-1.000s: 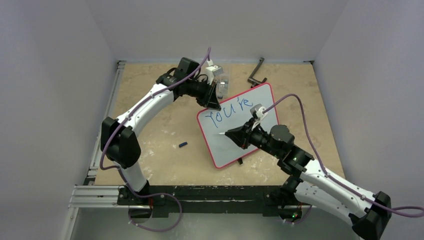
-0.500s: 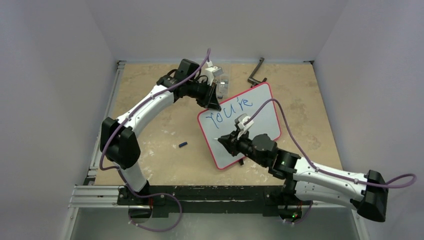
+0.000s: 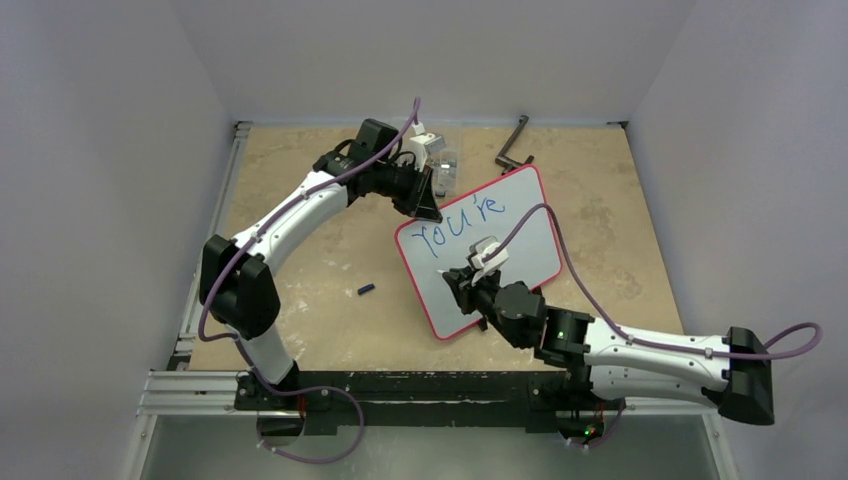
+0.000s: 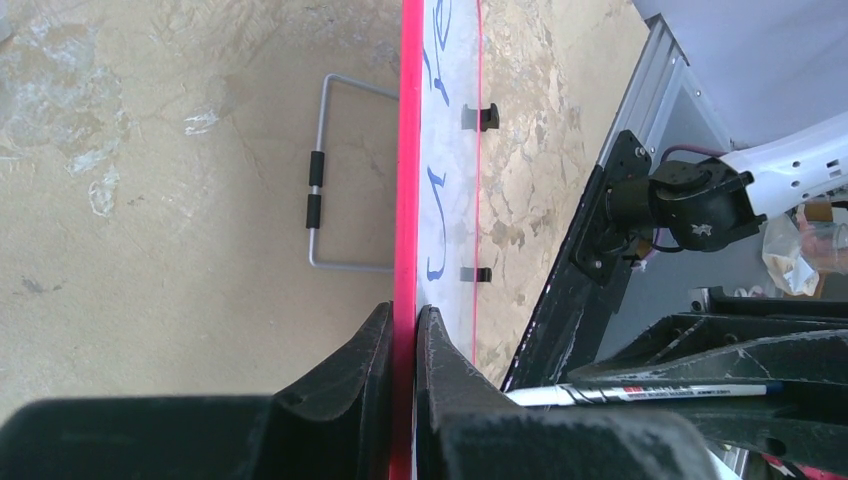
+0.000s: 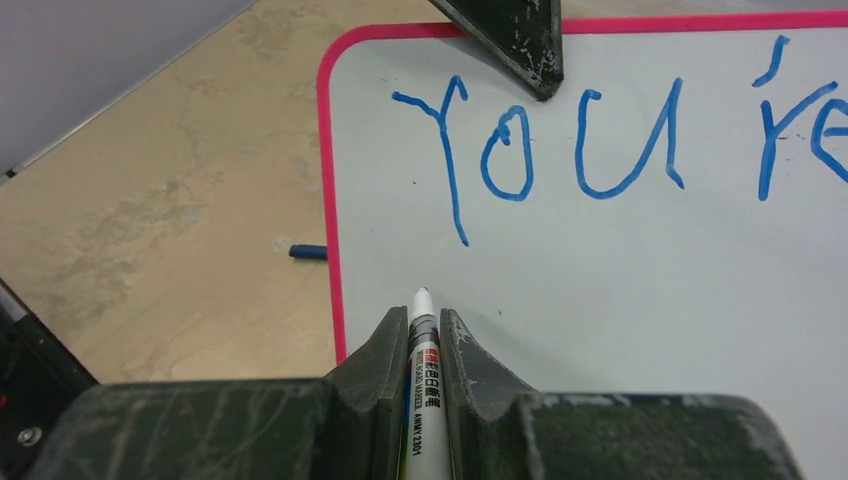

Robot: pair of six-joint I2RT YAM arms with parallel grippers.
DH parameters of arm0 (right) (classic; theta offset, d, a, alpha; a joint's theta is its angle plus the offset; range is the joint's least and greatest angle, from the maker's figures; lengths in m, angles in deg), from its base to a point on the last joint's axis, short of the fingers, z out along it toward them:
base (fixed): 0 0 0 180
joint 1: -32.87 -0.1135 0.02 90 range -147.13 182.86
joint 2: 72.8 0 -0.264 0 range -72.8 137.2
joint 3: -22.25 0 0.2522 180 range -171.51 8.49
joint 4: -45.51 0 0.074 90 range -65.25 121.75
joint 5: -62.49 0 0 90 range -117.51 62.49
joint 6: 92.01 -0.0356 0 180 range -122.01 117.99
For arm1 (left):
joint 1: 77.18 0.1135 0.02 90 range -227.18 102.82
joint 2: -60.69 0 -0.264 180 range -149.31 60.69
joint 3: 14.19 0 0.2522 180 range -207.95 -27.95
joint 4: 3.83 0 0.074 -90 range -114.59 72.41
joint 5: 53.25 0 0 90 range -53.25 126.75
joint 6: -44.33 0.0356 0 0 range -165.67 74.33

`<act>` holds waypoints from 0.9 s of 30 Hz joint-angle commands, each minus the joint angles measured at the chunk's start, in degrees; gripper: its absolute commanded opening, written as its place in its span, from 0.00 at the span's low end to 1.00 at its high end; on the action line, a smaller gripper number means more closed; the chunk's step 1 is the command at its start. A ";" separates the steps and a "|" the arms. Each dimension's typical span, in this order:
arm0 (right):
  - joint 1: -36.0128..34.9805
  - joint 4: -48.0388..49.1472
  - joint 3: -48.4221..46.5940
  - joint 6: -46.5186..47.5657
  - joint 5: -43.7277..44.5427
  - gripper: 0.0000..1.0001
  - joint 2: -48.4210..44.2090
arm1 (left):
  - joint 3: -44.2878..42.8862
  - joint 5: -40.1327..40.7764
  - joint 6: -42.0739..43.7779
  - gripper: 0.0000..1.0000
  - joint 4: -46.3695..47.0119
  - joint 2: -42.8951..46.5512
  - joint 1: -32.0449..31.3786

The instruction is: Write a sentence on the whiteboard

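The whiteboard (image 3: 525,235), glossy white with a red frame, stands tilted on the table. The sentence (image 3: 462,222) in blue reads "You're" along its top. My left gripper (image 3: 426,206) is shut on the board's upper left edge; in the left wrist view the fingers pinch the red frame (image 4: 410,150) at the gripper (image 4: 405,318). My right gripper (image 3: 456,279) is shut on a white marker (image 5: 424,370). The right gripper (image 5: 422,318) holds its tip at the board (image 5: 640,300), below the "Y" of the sentence (image 5: 540,150), near the left frame.
A blue marker cap (image 3: 366,290) lies on the table left of the board, also in the right wrist view (image 5: 308,252). A black hex key (image 3: 514,146) and a clear object (image 3: 446,166) lie at the back. A wire stand (image 4: 330,170) sits behind the board.
My right gripper has turned; the marker tip is still near the board's left side below "You". The left gripper has not moved.
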 commanded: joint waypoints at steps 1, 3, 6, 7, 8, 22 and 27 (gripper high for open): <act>-0.43 2.95 -0.39 1.09 5.22 0.00 2.27 | 0.34 6.36 1.92 0.00 2.31 2.08 -0.23; -0.39 3.61 -0.48 1.20 5.29 0.00 3.06 | 0.35 6.38 1.92 0.00 2.29 2.08 -0.24; -0.41 4.26 -0.81 1.31 5.27 0.00 4.23 | 0.34 6.52 2.00 0.00 2.35 2.08 -0.22; -0.46 4.49 -0.90 1.35 5.23 0.00 4.66 | 0.35 6.46 2.01 0.00 2.29 2.08 -0.26; -0.47 4.70 -0.96 1.37 5.09 0.00 5.00 | 0.37 6.42 2.00 0.00 2.32 2.08 -0.30; -0.47 6.23 -2.12 1.52 2.30 0.00 9.44 | 0.31 6.39 2.01 0.00 2.20 2.33 -0.30; -0.56 6.34 -1.55 1.20 0.64 0.00 9.24 | 0.20 6.44 2.09 0.00 2.19 2.30 -0.29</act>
